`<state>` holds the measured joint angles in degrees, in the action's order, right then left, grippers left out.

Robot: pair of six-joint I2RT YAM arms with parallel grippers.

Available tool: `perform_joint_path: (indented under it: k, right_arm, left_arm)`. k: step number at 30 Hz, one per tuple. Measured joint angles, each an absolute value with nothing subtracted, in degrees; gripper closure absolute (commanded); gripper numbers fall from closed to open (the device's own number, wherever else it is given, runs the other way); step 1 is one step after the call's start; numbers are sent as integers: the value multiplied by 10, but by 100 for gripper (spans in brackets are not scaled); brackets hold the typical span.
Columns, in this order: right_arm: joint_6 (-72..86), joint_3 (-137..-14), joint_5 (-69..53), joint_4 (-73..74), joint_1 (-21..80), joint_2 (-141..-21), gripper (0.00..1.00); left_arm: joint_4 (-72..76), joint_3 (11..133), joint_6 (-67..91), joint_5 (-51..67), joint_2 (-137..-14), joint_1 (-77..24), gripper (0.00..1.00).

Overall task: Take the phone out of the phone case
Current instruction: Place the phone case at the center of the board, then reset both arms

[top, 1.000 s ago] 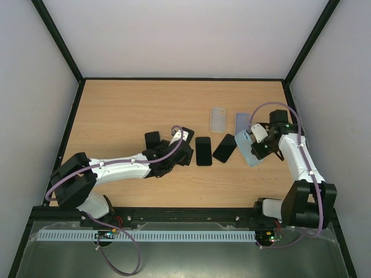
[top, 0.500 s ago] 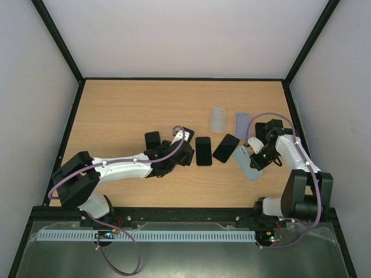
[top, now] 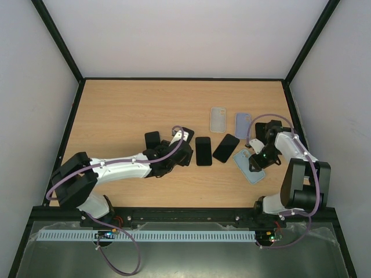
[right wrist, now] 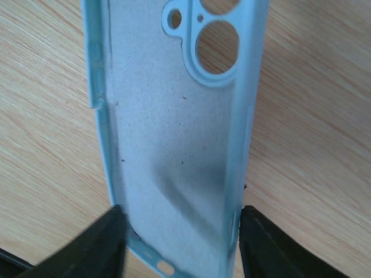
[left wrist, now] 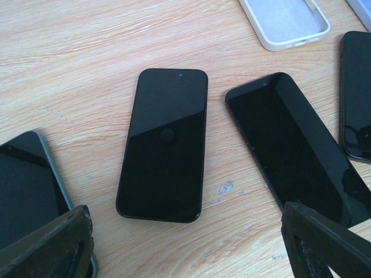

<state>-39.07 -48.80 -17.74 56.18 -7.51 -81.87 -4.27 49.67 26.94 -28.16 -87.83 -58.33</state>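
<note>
nearby, loose phones [top: 203, 151], spare cases [top: 218, 119], right tool [right wrist: 181, 243] releasing blue case [right wrist: 174, 127]

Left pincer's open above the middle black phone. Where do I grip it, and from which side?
Probably its two long edges, mid-length, coming straight down: the black phone lies flat, screen up, with bare table along both sides for the left pincer.

We log the left arm [top: 119, 168] and the right arm [top: 297, 152] as the same build: white tube-like links between chunky black joints [top: 72, 184], each with a thin purple cable [top: 138, 253] looping loosely off it. Tiny green lights [top: 272, 234] glow low on the right arm. The left gripper [left wrist: 188, 243] and the right gripper [right wrist: 179, 243] both have dark, matte, blocky fingers [left wrist: 55, 243], and the right gripper's look blurred up close.
</note>
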Motion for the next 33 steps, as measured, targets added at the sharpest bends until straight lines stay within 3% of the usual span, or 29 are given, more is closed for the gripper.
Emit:
perform_joint_path:
  k: [12,19,21,23,24,33]
  right_arm:
    - [-378,-584,-158,548,-75,-781,40]
    - [-318,-658,-192,521,-75,-774,36]
    - [-290,-678,-198,504,-75,-772,27]
    - [-249,-691,-204,471,-75,-763,7]
    - [-225,-691,-208,447,-75,-753,1]
    - [12,-587,-175,201,-75,-583,2]
  left_arm:
    - [-146,577,243,-279,-799,-571,6]
    - [-227,681,185,-239,-762,-476,8]
    - [-240,703,172,-231,-752,-450,7]
    - [-247,714,164,-229,-737,-426,4]
    - [-248,714,160,-228,-727,-415,1]
    - [-193,616,168,-194,-668,-304,0]
